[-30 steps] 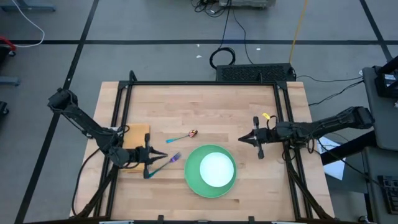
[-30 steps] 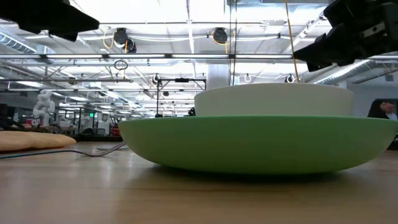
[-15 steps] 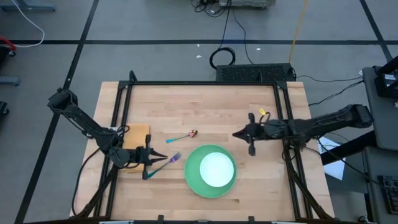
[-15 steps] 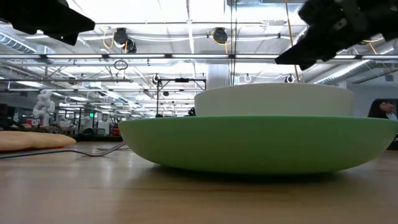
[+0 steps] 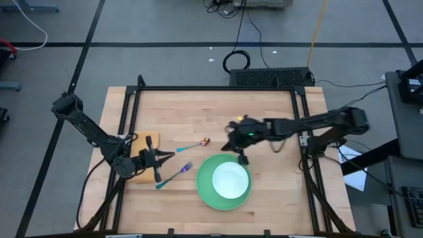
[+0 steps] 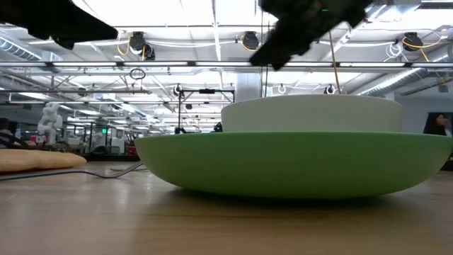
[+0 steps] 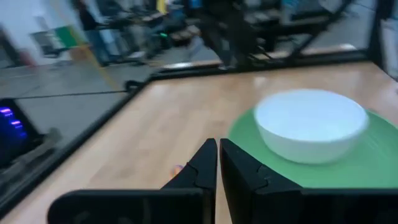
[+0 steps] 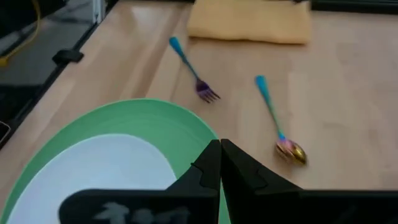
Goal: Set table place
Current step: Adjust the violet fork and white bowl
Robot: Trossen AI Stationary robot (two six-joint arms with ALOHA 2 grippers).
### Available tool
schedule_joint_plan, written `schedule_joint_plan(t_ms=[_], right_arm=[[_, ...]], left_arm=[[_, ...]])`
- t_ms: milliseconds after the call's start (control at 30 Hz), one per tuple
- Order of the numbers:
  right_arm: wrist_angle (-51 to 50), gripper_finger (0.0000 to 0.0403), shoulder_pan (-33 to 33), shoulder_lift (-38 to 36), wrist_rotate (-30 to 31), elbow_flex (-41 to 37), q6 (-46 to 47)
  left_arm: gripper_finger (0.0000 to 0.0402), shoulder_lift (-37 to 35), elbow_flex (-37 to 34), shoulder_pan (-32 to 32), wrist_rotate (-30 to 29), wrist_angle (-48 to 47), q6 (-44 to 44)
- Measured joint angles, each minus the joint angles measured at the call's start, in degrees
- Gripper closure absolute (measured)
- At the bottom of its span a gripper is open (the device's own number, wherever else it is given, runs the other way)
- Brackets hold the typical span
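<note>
From above, your right gripper (image 5: pixel 231 141), jaws together and empty, hovers just past the green plate (image 5: pixel 206 190) holding the white bowl (image 5: pixel 230 180). Your left gripper (image 5: pixel 166 156), jaws nearly closed on nothing, sits near the tan cloth (image 5: pixel 147 140), with the fork (image 5: pixel 174 176) and spoon (image 5: pixel 193 144) between the arms.

At table level, plate and bowl fill the foreground.

The right wrist view shows fork and spoon lying flat: light, stiff, likely slippery. Pinch mid-handle.

An overhead camera looks straight down on the whole table (image 5: pixel 211 112); a low one sits at tabletop level, close against the green plate (image 6: pixel 297 166). Both wrist cameras face that same plate from opposite sides.
</note>
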Motion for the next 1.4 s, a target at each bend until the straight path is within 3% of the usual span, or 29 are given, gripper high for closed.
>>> schedule_joint_plan(t_ms=[233,600,867,1167,1400], right_arm=[[-9.72,0.0381,2.06,17.02,-3.29,17.8,-5.67],[-15.11,0.0274,4.37,31.86,-3.57,37.23,-13.87],[-16.77,0.0278,4.37,40.77,-6.14,49.2,-15.68],[-19.94,0.0279,5.78,51.3,-6.02,60.08,-21.55],[-23.25,0.028,6.96,56.38,-5.26,66.06,-28.4]], left_arm=[[0.0376,-3.76,0.0,-2.74,-9.94,0.05,-2.36],[0.0376,-7.27,0.02,-5.12,-11.8,-0.01,0.45],[0.0376,-7.26,0.04,-5.12,-12.44,-3.35,-0.48],[0.0376,-12.46,0.07,-5.32,-27.13,-3.61,-0.44],[0.0376,-15.88,0.07,-5.4,-25.59,-3.8,3.29]])
